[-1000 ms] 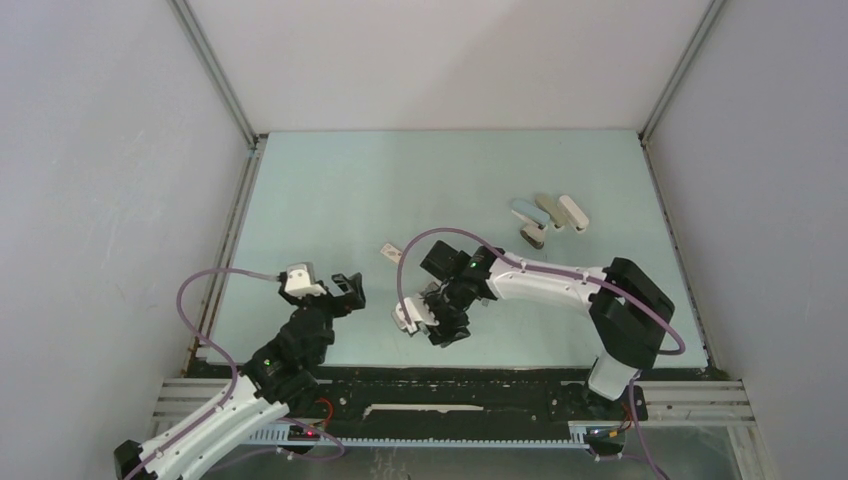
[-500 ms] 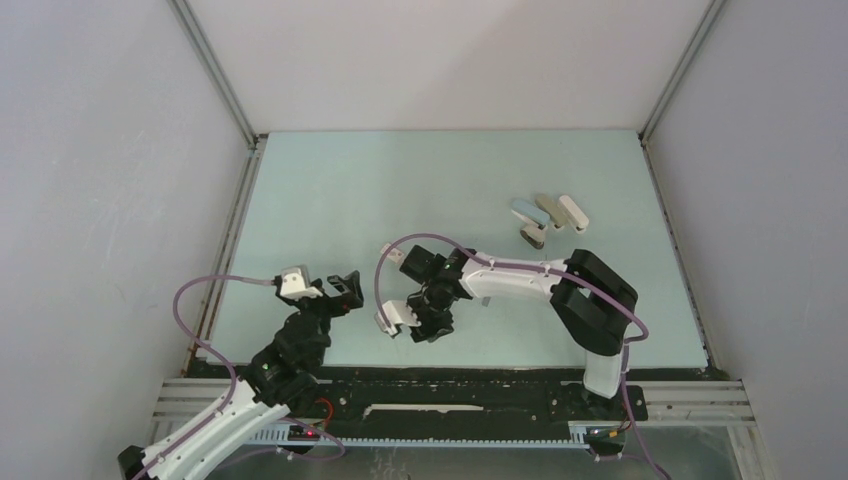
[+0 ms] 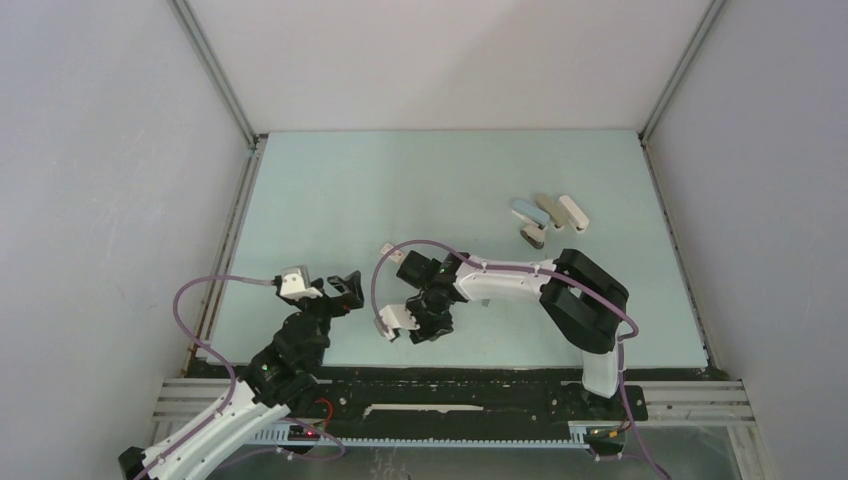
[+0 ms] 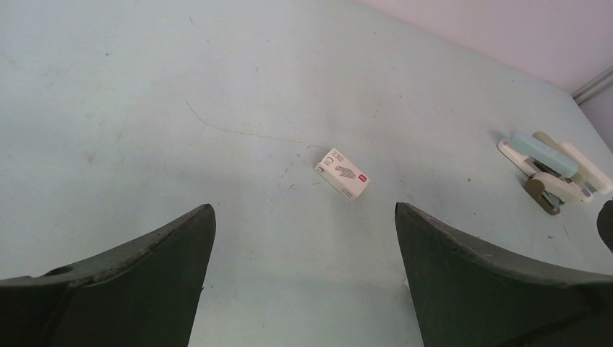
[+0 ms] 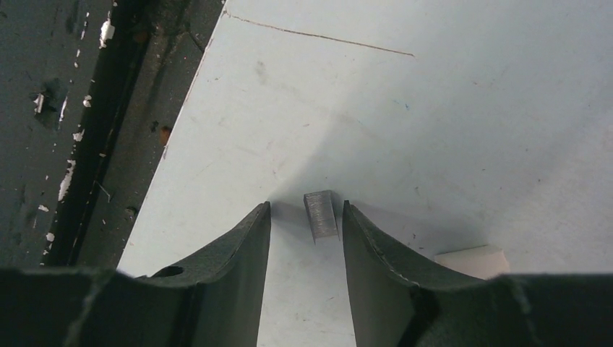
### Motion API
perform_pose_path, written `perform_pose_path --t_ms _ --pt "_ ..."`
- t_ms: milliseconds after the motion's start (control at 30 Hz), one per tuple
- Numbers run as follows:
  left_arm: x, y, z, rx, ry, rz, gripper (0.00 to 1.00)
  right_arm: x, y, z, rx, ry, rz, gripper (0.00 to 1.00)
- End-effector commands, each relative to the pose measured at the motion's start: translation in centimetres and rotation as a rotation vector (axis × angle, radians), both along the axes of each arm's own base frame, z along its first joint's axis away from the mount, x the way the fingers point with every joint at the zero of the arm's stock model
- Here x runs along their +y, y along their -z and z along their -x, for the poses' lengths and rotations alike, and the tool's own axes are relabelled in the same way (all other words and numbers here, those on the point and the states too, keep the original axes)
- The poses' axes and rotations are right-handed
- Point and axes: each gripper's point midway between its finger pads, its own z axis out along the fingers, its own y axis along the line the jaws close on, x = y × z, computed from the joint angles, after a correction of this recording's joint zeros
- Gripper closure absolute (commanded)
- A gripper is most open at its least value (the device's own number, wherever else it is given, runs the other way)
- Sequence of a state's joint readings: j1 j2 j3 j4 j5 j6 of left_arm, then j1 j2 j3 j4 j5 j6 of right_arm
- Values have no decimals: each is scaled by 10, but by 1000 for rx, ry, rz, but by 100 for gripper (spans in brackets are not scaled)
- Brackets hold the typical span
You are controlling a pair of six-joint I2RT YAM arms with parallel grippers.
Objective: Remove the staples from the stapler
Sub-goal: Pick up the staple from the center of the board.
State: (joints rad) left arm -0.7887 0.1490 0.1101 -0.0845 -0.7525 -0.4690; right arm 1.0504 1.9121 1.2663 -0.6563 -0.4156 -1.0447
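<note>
right gripper [image 5: 306, 210] half-spread, straddling the staples [image 5: 321, 215] lying on the table [image 5: 448, 108] near its front edge, gap on one side, not clamped, strip hidden under the wrist from above, left gripper [image 4: 303, 224] spread wide, stapler [image 3: 522, 209] far right, well apart

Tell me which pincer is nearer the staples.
Right. The right pincer has the staples between its fingers, which are not quite shut on them. The left pincer hangs open off to their left, well apart.
</note>
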Motion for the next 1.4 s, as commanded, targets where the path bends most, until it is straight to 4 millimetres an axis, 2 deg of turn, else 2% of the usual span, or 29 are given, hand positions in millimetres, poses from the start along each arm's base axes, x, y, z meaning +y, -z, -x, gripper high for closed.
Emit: perform_pose_path --t_ms 0,700,1367 --pt "2 1 -1 -16 -8 -7 0 9 -1 -6 -29 2 -9 51" --pt "1 1 -1 -18 0 -2 0 7 4 -16 -52 70 14 77" --pt "0 0 -1 -18 1 -1 0 13 -34 -16 20 194 -75 81"
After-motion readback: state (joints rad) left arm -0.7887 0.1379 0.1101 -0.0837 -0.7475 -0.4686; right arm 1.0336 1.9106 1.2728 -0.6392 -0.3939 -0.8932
